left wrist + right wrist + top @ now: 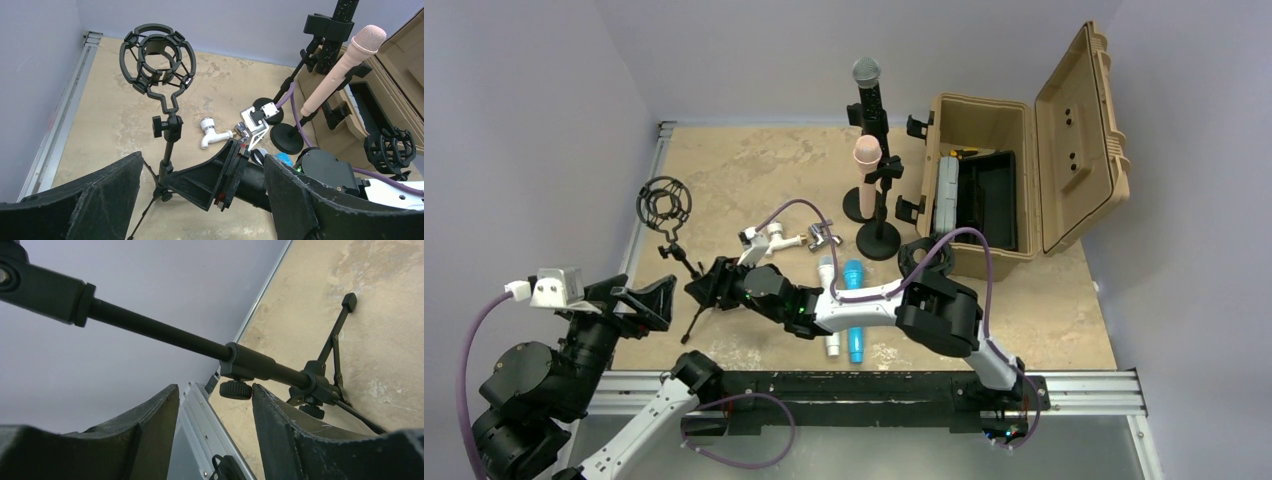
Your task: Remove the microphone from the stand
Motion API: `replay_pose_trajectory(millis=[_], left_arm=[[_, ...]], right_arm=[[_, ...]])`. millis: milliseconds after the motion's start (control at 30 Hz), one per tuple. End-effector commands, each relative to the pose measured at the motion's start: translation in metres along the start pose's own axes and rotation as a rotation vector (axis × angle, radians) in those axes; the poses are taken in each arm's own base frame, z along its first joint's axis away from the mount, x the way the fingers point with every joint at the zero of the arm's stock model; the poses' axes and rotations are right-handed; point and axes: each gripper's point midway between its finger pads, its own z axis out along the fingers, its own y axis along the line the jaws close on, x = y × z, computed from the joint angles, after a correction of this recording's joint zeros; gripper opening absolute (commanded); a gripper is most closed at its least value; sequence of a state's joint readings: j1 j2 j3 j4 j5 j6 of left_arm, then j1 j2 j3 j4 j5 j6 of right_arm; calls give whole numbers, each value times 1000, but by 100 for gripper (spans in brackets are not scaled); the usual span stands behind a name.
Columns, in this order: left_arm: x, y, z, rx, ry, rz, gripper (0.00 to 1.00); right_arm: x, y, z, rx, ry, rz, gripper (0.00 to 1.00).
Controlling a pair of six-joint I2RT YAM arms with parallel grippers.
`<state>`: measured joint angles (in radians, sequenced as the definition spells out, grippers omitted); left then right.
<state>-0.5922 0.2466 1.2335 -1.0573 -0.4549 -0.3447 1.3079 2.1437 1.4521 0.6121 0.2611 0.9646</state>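
Observation:
A black microphone (867,85) stands in the tall stand at the back. A pink microphone (867,160) sits in a clip on a shorter stand (880,240); it also shows in the left wrist view (345,67). A tripod stand (686,258) at the left carries an empty shock mount (664,205) (157,57). My right gripper (702,285) is open at the tripod's lower pole (200,342), with the pole's knob (236,389) between its tips (215,410). My left gripper (649,300) (200,200) is open and empty just left of it.
A blue microphone (854,310) and a white one (829,300) lie on the table under my right arm. Two faucets (769,238) (824,238) lie mid-table. An open tan case (1014,170) stands at the right, a second shock mount (924,255) before it.

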Motion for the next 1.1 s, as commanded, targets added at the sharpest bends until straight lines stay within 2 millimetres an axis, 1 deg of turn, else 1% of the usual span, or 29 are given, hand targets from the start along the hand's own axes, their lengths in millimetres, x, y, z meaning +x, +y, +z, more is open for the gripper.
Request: replay_pose_trajectory(millis=[0, 200, 333, 567, 633, 667, 767, 900, 1000, 1067], left_arm=[[-8, 6, -9, -4, -22, 25, 88], [-13, 8, -10, -13, -37, 44, 87], [-15, 7, -9, -10, -40, 48, 87], [-16, 7, -7, -16, -38, 64, 88], [-16, 8, -8, -19, -39, 68, 88], [-16, 9, -7, -23, -38, 71, 88], [-17, 9, -8, -25, -37, 75, 88], [-16, 11, -9, -33, -33, 79, 87], [-16, 12, -9, -36, -32, 83, 88], [-16, 12, -9, -37, -31, 87, 88]], right_arm=[[-26, 22, 10, -19, -96, 31, 52], [-21, 13, 14, 4, -92, 2, 41], [-24, 9, 16, 21, -109, -20, 34], [-23, 3, 19, 57, -102, -72, 10], [-20, -1, 20, 66, -95, -100, 2], [-19, -3, 20, 73, -91, -118, 0], [-21, -13, 20, 107, -101, -175, 0], [-29, -26, 17, 171, -126, -278, 0], [-27, -41, 17, 231, -114, -370, 0], [-22, -56, 19, 283, -86, -445, 0]])
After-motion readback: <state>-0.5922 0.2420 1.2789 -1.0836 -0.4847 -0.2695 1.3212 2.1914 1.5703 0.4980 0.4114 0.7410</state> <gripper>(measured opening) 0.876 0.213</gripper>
